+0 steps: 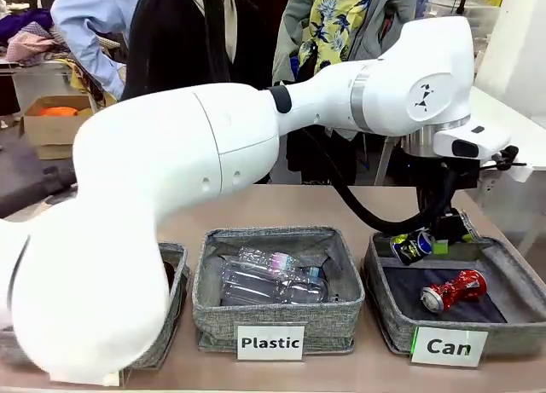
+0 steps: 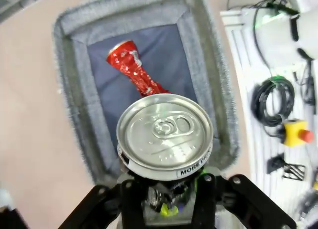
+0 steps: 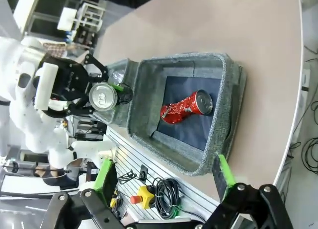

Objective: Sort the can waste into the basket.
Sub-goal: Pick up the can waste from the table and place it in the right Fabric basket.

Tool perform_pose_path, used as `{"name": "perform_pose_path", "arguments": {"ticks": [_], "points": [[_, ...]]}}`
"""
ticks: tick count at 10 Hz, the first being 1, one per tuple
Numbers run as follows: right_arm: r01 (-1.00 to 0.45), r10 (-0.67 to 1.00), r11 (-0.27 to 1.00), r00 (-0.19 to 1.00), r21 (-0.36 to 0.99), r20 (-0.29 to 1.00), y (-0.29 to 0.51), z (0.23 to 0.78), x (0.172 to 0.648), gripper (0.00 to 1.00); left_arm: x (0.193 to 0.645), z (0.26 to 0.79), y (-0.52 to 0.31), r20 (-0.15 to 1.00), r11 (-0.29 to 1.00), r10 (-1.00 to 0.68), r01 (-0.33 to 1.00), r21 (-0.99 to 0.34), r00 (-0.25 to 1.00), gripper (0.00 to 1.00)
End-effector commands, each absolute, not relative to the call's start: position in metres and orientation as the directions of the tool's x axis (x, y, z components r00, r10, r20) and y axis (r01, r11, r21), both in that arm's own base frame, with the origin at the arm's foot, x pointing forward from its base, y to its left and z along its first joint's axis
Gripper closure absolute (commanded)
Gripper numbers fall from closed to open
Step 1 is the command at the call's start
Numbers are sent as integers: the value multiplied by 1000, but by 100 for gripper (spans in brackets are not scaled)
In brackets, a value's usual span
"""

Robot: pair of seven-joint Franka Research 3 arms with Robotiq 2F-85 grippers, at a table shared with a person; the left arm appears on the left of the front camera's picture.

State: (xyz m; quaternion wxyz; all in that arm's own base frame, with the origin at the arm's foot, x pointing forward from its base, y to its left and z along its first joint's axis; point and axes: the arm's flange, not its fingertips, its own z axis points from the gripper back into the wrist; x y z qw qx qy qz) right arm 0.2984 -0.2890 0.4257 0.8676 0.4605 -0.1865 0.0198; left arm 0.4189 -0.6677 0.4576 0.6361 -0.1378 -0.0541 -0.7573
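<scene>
My left arm reaches across to the right side of the table. Its gripper (image 1: 429, 238) is shut on the black can (image 1: 412, 246), which hangs tilted over the back left corner of the "Can" basket (image 1: 512, 269). In the left wrist view the can's silver top (image 2: 165, 134) sits between my fingers, above the basket's dark lining (image 2: 169, 55). The crushed red can (image 1: 454, 291) lies on that lining (image 2: 133, 69). My right gripper (image 3: 164, 182) stands open off to the side of the basket (image 3: 218, 129), looking down at the red can (image 3: 186, 107) and at the held can (image 3: 102, 96).
The "Plastic" basket (image 1: 337, 312) in the middle holds clear bottles (image 1: 269, 278). A third basket (image 1: 173, 265) is mostly hidden behind my left arm. A person stands at the far side. Off the table edge lie cables (image 3: 166, 194) and a yellow stop button (image 2: 295, 132).
</scene>
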Motion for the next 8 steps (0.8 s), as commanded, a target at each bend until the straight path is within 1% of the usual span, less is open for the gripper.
{"name": "perform_pose_path", "arguments": {"ticks": [1, 2, 3, 4, 5, 8], "points": [[-213, -126, 589, 929, 780, 348, -289, 430, 296, 0, 458, 469, -715, 256, -192, -952, 979, -70, -168, 59], [-213, -126, 589, 929, 780, 348, -289, 430, 296, 0, 457, 469, -714, 258, -204, -949, 977, -60, -182, 59], [-213, -126, 589, 929, 780, 348, -289, 430, 296, 0, 456, 469, -714, 263, -225, -943, 973, -52, -204, 25], [-213, -126, 589, 929, 780, 348, -289, 430, 296, 0, 454, 468, -713, 255, -227, -945, 972, -55, -207, 2], [-213, -126, 589, 929, 780, 348, -289, 430, 296, 0, 452, 468, -712, 254, -229, -944, 972, -52, -209, 0], [-213, -126, 589, 929, 780, 348, -289, 430, 296, 0, 452, 469, -706, 254, -224, -945, 973, -51, -204, 0]]}}
